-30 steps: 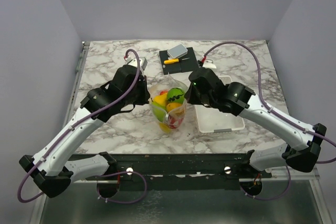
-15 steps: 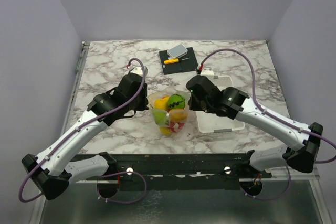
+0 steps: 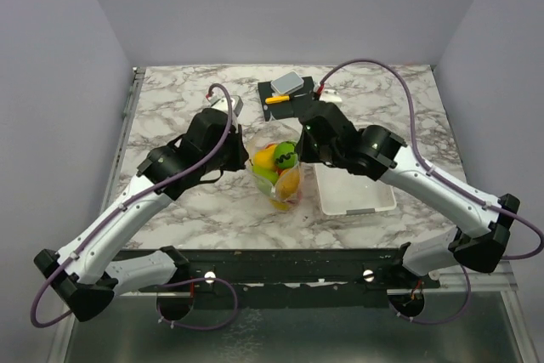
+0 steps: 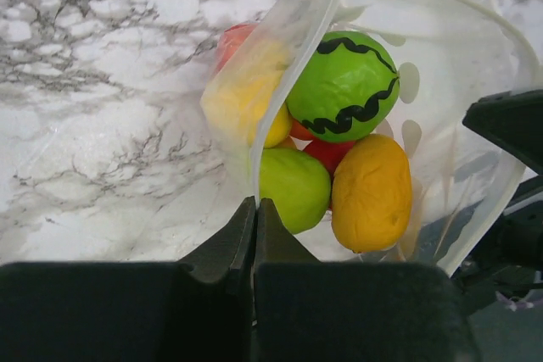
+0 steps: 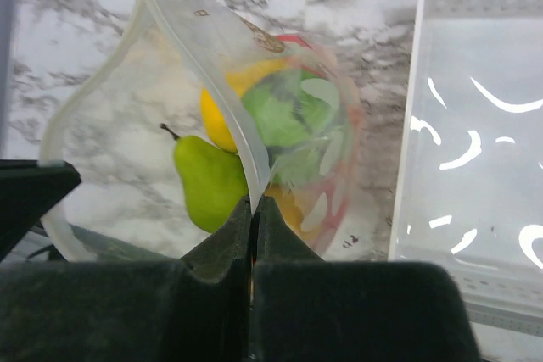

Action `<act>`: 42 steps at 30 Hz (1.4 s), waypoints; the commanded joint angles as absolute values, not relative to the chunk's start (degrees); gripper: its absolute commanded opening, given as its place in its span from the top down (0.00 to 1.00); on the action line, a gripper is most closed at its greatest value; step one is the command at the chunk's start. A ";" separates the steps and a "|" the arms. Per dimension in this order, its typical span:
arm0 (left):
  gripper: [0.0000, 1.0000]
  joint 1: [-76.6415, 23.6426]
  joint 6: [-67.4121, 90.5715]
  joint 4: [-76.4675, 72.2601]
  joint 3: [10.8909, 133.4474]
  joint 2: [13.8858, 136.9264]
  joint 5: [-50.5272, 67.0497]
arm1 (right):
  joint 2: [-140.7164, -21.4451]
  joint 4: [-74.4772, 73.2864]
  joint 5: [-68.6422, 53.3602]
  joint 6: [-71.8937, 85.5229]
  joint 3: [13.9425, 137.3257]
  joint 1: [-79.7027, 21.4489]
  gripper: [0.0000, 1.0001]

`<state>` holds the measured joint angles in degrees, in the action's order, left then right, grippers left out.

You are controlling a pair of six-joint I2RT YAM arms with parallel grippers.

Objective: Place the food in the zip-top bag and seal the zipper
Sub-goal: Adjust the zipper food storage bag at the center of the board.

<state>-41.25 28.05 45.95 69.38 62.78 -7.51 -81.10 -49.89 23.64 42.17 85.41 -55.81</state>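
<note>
The left gripper (image 4: 254, 218) is clenched on the left side of the bag's (image 3: 287, 200) rim, with the thin plastic pinched flat between its two fingers. It seems to hold there so that this side of the mouth does not fall shut or slide away.

The bag hangs between the two arms over the middle of the marble table (image 3: 170, 99), with its mouth upward and wide. The fruits (image 4: 348, 86) are inside it already: a green ball with a black wavy line, a yellow one, an orange one, a green pear and something red under them (I cannot count them all). The zipper (image 4: 273, 74) runs along the rim and is not yet pressed together.

The right gripper (image 5: 253, 209) is also closed tightly, on the opposite side of the rim. I judge that the two holds together carry the weight and stretch the mouth, which prepares the sealing. The filling looks finished, and what remains is to bring both lips together.

Just to the right stands the white basket (image 5: 475, 125), with no fruit visible in it.
</note>
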 commanded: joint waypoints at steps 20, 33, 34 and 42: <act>1.00 -41.20 29.31 41.52 65.58 60.42 -4.75 | -83.86 -46.73 20.72 38.39 85.00 -55.72 0.99; 1.00 -41.22 32.50 41.61 66.82 57.41 -1.18 | -87.58 -47.88 16.95 29.46 92.53 -55.72 0.99; 1.00 -41.22 32.89 41.27 65.98 57.23 -1.34 | -87.88 -47.71 16.70 28.99 92.22 -55.72 0.99; 1.00 -41.22 35.26 38.54 61.05 56.79 -0.70 | -89.56 -45.72 15.08 27.58 89.19 -55.72 0.99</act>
<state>-41.25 33.30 41.47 62.61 57.80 -2.35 -89.34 -47.79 16.97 29.21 90.59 -55.79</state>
